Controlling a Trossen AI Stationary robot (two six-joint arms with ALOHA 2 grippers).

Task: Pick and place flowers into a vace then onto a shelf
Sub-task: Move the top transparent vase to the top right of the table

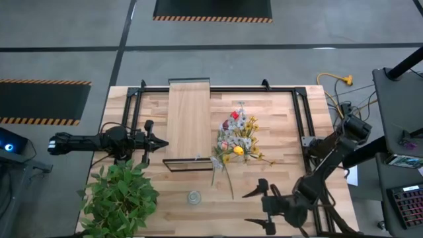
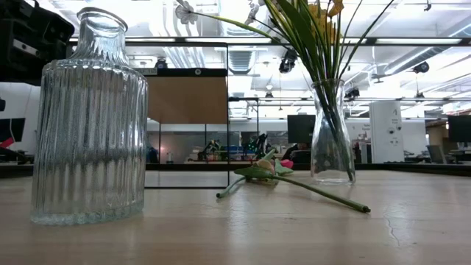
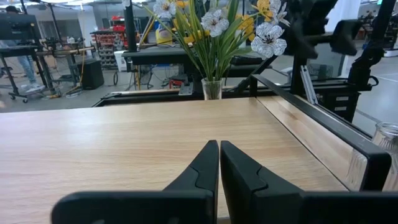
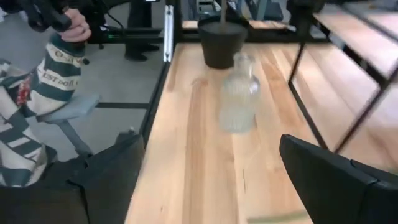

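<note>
the flowers stand in a clear vase with a few stems lying on the counter just beside the shelf, the right gripper released wide near them, the left gripper clenched by the shelf.

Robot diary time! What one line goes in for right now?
left hand shut over shelf | right hand open, empty | flowers in vase | a few stems on table
</note>
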